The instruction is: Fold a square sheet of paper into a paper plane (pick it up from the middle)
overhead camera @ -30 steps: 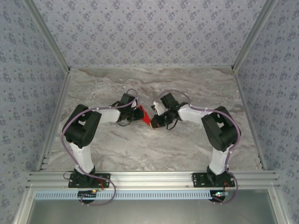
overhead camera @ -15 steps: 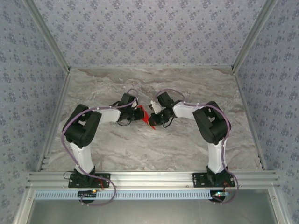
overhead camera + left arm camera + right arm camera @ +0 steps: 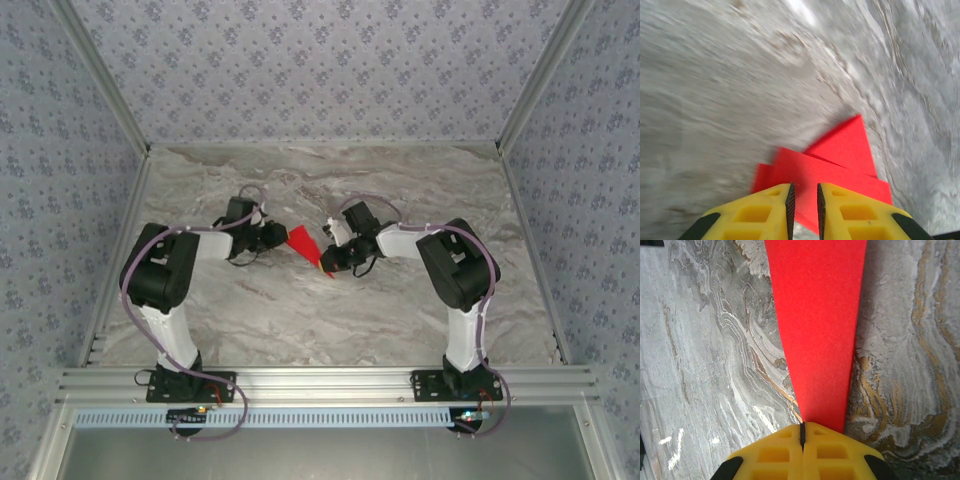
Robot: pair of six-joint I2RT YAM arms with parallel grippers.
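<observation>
Right gripper (image 3: 802, 426): shut and pressing down on the narrow end of the slim bright red folded paper plane (image 3: 815, 315).
Left gripper (image 3: 805, 186): jaws slightly parted, holding nothing.
Advice: the right press should be firm and the left should approach the wide end squarely.

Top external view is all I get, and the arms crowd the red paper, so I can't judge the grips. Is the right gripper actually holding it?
Observer: No. On the right wrist camera the right gripper is shut, pressing down on the narrow end of the paper plane.
Operator: And the left gripper?
Observer: On the left wrist camera the left gripper has its jaws slightly apart. The paper sits just beyond them and does not seem to be pinched.
Operator: How far along is the folding?
Observer: That same camera shows several creased layers overlapping, one ending in a sharp corner.
</observation>
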